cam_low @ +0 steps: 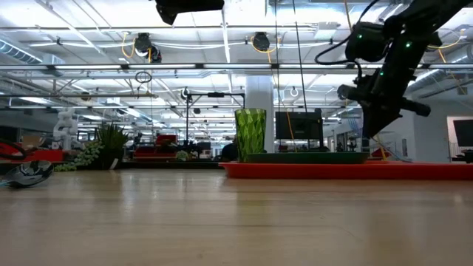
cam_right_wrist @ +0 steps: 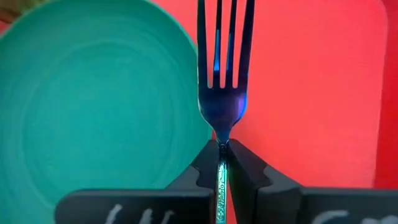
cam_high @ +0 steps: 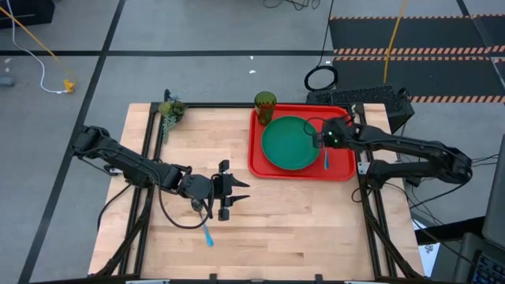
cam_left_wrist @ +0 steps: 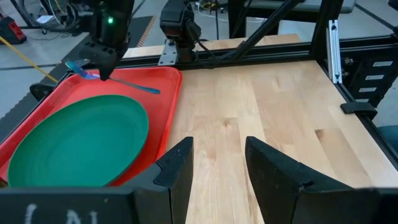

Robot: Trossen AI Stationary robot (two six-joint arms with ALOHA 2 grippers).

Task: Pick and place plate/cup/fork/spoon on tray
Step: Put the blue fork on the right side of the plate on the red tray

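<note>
Right end effector (cam_right_wrist: 221,155) over the red tray (cam_high: 343,170), pinching the fork (cam_right_wrist: 222,68), tines pointing out above bare red just at 3 o'clock of the green plate (cam_high: 289,143). Cup (cam_high: 265,105) standing at the tray's 11 o'clock corner. Spoon (cam_high: 207,234) lying on the table (cam_high: 316,229) near 6 o'clock, off the tray. Left end effector (cam_high: 229,192) hovering mid-table, fingers spread, holding nothing.

Bright, even overhead light; sharp
</note>
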